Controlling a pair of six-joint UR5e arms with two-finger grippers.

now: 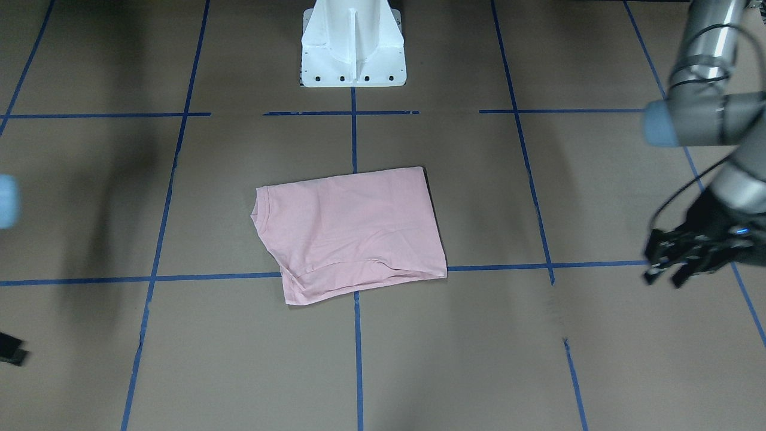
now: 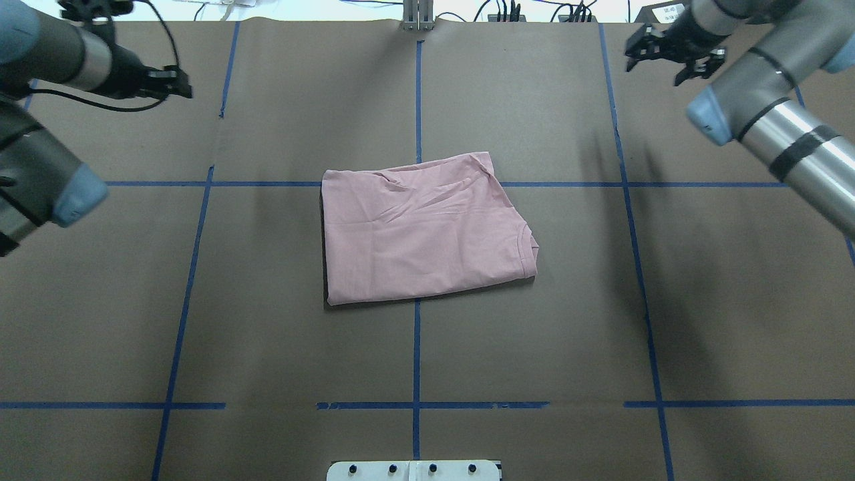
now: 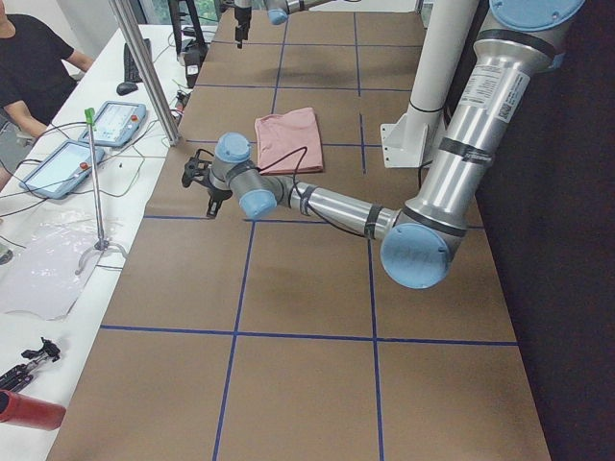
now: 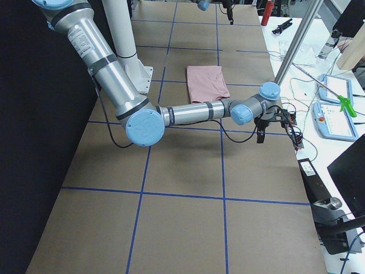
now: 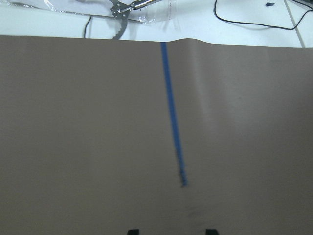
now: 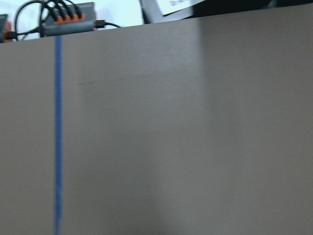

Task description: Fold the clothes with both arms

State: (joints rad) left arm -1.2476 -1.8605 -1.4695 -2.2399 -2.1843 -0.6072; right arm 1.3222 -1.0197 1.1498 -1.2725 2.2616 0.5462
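The shirt (image 2: 421, 227) is soft matt cloth, lightly creased. The table (image 2: 267, 321) wears matt brown paper with smooth blue tape (image 2: 416, 347). The arms (image 2: 825, 174) are satin metal tubes with smooth plastic caps (image 2: 707, 119). The base (image 1: 353, 42) is glossy white.

plain pale pink cotton T-shirt (image 2: 424, 230) | brown paper desk (image 2: 267, 300), blue tape grid (image 2: 416, 347) | silver-grey tubular arms (image 2: 795, 143), light-blue joint caps (image 2: 705, 117)
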